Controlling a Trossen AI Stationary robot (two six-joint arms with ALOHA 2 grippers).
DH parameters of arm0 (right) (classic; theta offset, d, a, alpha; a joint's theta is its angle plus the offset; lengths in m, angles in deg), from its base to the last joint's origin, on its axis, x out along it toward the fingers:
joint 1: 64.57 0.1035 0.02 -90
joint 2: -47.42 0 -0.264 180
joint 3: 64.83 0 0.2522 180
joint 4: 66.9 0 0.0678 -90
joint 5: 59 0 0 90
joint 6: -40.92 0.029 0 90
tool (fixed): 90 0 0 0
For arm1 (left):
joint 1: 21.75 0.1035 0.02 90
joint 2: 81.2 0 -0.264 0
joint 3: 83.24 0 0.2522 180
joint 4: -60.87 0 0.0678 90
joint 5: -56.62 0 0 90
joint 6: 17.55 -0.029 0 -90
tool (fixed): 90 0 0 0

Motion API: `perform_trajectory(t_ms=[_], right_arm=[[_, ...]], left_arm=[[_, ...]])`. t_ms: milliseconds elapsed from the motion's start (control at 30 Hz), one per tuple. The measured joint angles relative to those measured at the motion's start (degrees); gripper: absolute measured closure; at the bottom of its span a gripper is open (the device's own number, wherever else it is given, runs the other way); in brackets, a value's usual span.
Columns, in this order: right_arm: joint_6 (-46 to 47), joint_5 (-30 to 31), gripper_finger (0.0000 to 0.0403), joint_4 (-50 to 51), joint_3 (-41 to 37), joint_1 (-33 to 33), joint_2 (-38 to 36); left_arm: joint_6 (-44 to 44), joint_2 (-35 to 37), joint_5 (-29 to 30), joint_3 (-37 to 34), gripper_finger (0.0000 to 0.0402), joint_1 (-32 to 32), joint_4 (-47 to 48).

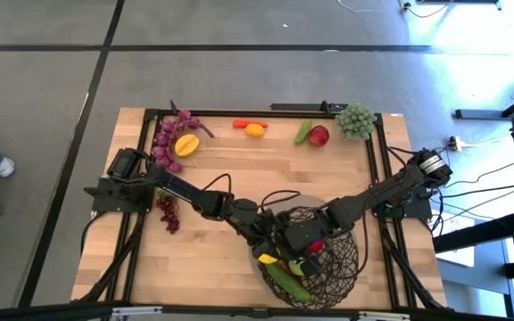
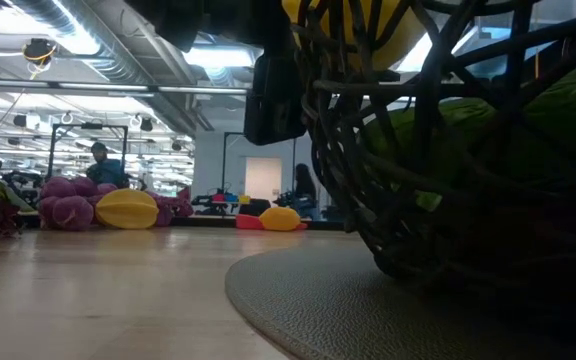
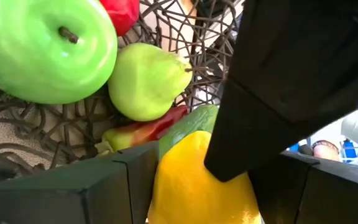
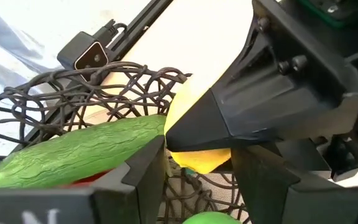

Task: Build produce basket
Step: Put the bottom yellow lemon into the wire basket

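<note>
Holding lemon [image 3: 197, 186] over basket [image 1: 342, 259], seemingly

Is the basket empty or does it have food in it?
It has food: the basket holds a cucumber, a green apple and a pear.

You see a pale, smooth wooden worktop [image 1: 239, 169]; a dark brown, rough woven-twig basket [image 1: 339, 259]; a glossy plastic green apple [image 3: 45, 46]; a shiny yellow lemon [image 3: 197, 186]; matt black plastic pincer fingers [image 3: 104, 186].
</note>
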Motion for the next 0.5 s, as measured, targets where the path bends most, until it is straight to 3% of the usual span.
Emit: perform_trajectory(t_ms=[500], right_arm=[[0.01, -2.57, 0.0226, 1.65, 0.22, 0.00, 0.32]], left_arm=[[0.39, -0.16, 0.38, -0.02, 0.0205, 0.01, 0.02]])
